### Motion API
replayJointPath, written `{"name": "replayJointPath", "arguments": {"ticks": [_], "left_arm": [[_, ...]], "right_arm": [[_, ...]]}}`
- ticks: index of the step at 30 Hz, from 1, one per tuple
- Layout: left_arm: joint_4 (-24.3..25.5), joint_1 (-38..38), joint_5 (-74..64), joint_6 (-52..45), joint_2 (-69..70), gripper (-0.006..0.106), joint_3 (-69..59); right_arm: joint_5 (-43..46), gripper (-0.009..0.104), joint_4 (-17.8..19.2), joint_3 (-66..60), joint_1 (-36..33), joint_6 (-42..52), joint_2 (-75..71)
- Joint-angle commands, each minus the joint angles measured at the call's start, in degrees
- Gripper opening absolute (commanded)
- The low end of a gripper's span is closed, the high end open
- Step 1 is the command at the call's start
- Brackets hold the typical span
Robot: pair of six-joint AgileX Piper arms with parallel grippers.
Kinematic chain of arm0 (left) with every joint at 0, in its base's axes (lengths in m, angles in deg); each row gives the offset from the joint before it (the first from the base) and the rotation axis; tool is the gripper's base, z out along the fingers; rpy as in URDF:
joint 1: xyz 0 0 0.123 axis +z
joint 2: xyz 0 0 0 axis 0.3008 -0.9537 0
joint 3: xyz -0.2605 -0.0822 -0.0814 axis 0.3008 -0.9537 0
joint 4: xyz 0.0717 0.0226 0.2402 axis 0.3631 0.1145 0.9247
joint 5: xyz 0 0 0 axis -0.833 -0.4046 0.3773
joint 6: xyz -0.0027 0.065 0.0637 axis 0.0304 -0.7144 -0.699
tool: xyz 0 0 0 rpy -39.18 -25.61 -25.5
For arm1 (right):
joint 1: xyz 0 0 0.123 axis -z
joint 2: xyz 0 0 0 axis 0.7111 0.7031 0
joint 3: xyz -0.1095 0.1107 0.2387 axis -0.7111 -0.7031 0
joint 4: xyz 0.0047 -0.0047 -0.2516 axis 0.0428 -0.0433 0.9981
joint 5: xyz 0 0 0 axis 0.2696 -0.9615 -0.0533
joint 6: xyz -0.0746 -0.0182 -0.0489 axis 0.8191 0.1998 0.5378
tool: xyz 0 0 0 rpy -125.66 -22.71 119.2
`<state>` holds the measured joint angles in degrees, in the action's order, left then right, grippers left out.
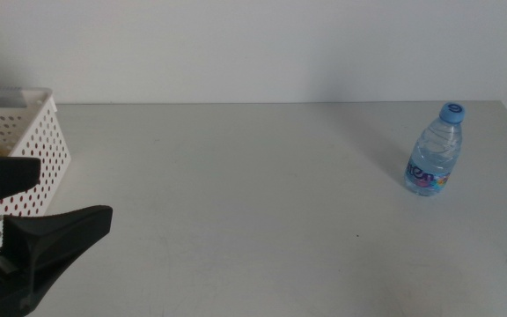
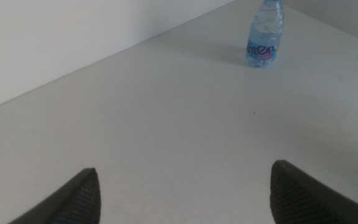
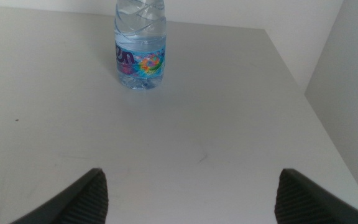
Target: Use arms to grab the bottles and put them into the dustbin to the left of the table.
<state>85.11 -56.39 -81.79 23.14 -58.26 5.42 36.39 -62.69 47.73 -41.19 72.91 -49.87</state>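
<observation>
A clear water bottle (image 1: 436,151) with a blue cap stands upright at the far right of the table (image 1: 236,202). It also shows in the left wrist view as the bottle (image 2: 265,37), far ahead of the jaws, and in the right wrist view as the bottle (image 3: 140,50), closer. The white perforated dustbin (image 1: 33,145) sits at the table's left edge, and a scrap of yellow shows inside it. My left gripper (image 1: 75,194) hovers open just in front of the dustbin, holding nothing. My right gripper (image 3: 191,171) is open too, facing the bottle from a short distance, and is out of the middle view.
A white wall runs along the table's back edge. The table's right edge (image 3: 303,93) lies close beyond the bottle.
</observation>
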Motion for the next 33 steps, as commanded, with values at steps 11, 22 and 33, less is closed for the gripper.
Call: {"name": "replayJointPath", "arguments": {"ticks": [11,22,33], "left_arm": [[-0.4,-0.4,4.2,0.8,-0.5,0.093,1.8],[-0.4,-0.4,4.2,0.8,-0.5,0.093,1.8],[-0.4,-0.4,4.2,0.8,-0.5,0.093,1.8]], "right_arm": [[7.5,0.075,2.1,12.8,0.3,0.6,24.0],[34.2,0.075,10.1,13.3,0.3,0.2,49.2],[73.5,0.075,10.4,13.3,0.3,-6.1,72.4]]}}
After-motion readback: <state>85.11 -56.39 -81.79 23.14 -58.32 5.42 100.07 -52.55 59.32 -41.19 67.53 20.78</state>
